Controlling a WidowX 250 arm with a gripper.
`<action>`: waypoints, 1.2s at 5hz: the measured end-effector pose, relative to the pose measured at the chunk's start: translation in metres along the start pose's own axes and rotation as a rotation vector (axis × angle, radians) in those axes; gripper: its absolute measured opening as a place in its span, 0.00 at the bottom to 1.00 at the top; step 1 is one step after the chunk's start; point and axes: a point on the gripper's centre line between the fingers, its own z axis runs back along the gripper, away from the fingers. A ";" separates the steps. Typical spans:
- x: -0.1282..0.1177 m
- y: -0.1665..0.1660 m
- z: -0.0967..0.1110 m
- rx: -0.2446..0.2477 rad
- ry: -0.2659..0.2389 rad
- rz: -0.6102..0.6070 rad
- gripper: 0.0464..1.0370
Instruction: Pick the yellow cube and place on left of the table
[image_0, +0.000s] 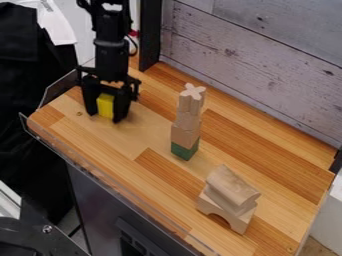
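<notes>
At the upper left of the camera view, the black gripper (104, 116) hangs low over the left end of the wooden table (123, 137). It is shut on the yellow cube (105, 105), which shows between the two dark fingers. The fingertips are down close to the wood; whether the cube touches the surface I cannot tell.
A tower of wooden blocks (186, 132) on a green block (185, 151) stands mid-table. Nearer the right end sit stacked wooden pieces (230, 190), an arched one at the bottom. A clear rim (90, 167) lines the front edge, and a plank wall (260, 65) rises behind.
</notes>
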 end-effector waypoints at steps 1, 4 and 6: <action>-0.015 -0.002 0.041 0.034 -0.110 0.030 0.96; -0.056 -0.025 0.127 0.112 -0.313 -0.001 0.96; -0.071 -0.079 0.139 0.036 -0.235 -0.075 0.96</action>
